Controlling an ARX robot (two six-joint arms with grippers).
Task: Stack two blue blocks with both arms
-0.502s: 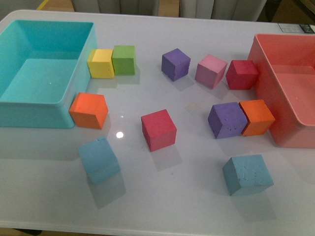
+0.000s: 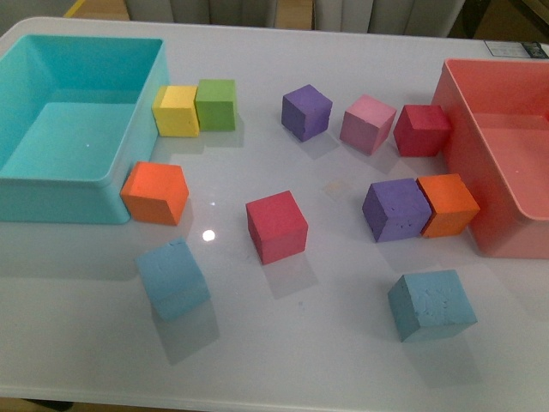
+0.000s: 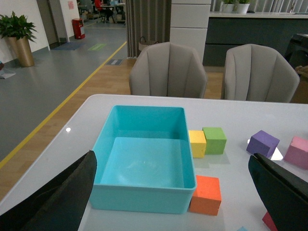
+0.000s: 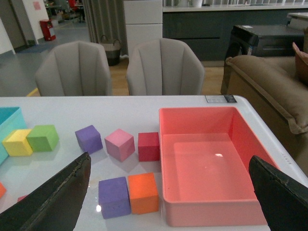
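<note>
Since neither arm shows in the front view, the wrist cams have to do: the left tool [image 3: 172, 161] has its fingers [image 3: 62, 197] spread wide, gripping nothing, and the right tool [image 4: 169, 161] is just as wide open. One blue block [image 2: 174, 279] lies on the tabletop [image 2: 292, 360], nearer the left tool than the orange cube [image 3: 206, 195] beside the turquoise bin [image 3: 144, 197]. The other blue block [image 2: 431, 304] sits well apart from it, out of the right tool's view, which faces the red bin [image 4: 211, 214].
</note>
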